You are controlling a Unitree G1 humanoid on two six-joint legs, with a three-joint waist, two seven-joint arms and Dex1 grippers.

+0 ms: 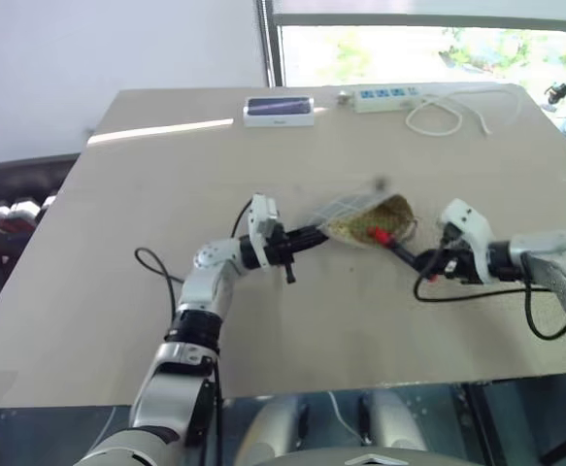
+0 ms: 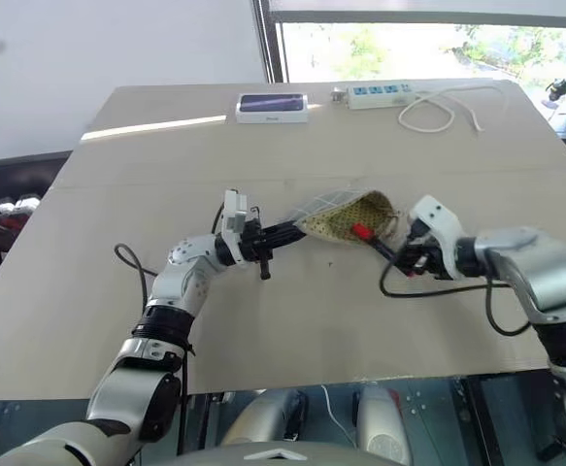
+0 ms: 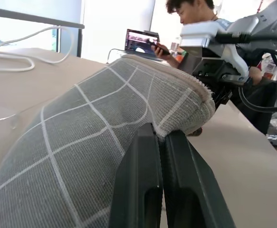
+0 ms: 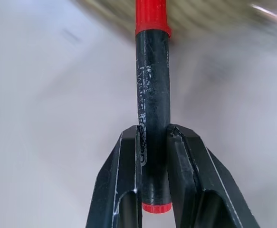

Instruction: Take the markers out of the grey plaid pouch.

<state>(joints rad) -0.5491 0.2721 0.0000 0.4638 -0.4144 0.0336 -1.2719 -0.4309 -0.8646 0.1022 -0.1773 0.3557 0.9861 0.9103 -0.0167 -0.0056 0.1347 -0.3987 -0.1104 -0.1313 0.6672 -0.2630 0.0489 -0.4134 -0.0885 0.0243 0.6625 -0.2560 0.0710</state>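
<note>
The left end effector was clamped shut on a fold of the grey plaid pouch, holding it lifted off the pale beige counter, its mouth turned toward the right end effector and its yellowish patterned lining showing. The right end effector gripped the dark barrel of the red marker between its two black fingers, the marker's red cap at the pouch's mouth just ahead of it. I could not make out the lime-green highlighter. Well beyond both end effectors, at the counter's far edge, lay a white-and-dark box and a white power strip with its cord looped beside it. Behind that stood a bright window with greenery outside. Past the right arm a person sat looking at a phone, a laptop open nearby.
</note>
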